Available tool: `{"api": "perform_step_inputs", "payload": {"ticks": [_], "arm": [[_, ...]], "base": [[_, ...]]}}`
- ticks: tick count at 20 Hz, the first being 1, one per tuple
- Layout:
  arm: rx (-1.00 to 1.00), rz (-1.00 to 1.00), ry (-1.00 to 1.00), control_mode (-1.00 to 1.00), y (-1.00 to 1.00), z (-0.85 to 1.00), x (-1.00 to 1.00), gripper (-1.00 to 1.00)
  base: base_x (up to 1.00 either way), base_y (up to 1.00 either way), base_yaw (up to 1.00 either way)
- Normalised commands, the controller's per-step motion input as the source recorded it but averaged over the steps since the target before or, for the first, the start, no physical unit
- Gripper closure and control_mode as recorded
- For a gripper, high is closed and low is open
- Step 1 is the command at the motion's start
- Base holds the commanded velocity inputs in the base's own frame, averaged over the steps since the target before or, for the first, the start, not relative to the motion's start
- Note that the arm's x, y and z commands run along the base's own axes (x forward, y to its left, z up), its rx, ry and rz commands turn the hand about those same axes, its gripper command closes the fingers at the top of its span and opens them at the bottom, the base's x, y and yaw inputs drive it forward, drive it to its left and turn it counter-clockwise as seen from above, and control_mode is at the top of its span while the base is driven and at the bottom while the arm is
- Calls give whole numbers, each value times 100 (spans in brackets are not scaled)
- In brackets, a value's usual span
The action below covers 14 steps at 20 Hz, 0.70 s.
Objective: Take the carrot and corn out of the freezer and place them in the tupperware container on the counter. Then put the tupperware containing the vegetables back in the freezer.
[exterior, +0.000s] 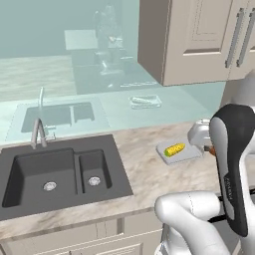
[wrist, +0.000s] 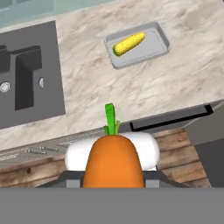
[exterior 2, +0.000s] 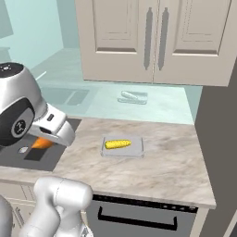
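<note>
**Hand view: carrot in the gripper, corn in the container**

Hand view puts the carrot (wrist: 113, 162) at bottom centre, large and close, its green stem pointing up the frame. The gripper (wrist: 113, 181) is part closed around it; the dark finger tips show on either side of the orange body, so contact is read from the carrot sitting squarely between them. Beyond it, in the upper half of the frame, lies the counter (wrist: 131, 87), with the container (wrist: 155, 54) at upper centre-right. The corn (wrist: 128, 43) lies in the container, slanted, nearer its left end. The sink (wrist: 28, 78) takes the left side of the frame, and a dark dishwasher (wrist: 170, 120) front with its handle shows at centre right, below the counter's edge.

Right base view shows the carrot (exterior 2: 41, 143) as an orange patch at the left edge, under the white hand, against the dark sink (exterior 2: 41, 157). The container (exterior 2: 134, 152) sits mid-frame, well apart from the carrot, with the corn (exterior 2: 117, 144) lying lengthways in it. Beige cabinets (exterior 2: 152, 41) fill the top.

Left base view has the container (exterior: 189, 155) at centre right with the corn (exterior: 175, 149) inside. A sliver of carrot (exterior: 212, 150) shows just right of the container, beside the arm's dark link. The sink (exterior: 55, 174) fills the lower left, and the tap (exterior: 38, 133) stands behind it.
</note>
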Motion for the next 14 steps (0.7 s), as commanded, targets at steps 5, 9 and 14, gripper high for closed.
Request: {"api": "perform_step_inputs", "payload": {"ticks": [5,9,14], "arm": [[0,0,7,-100,0,-46,28,100],[0,0,4,-100,0,-50,32,100],[0,0,0,-100,-10,-49,43,100]], "base": [[0,0,0],[0,0,0],[0,0,0]]}}
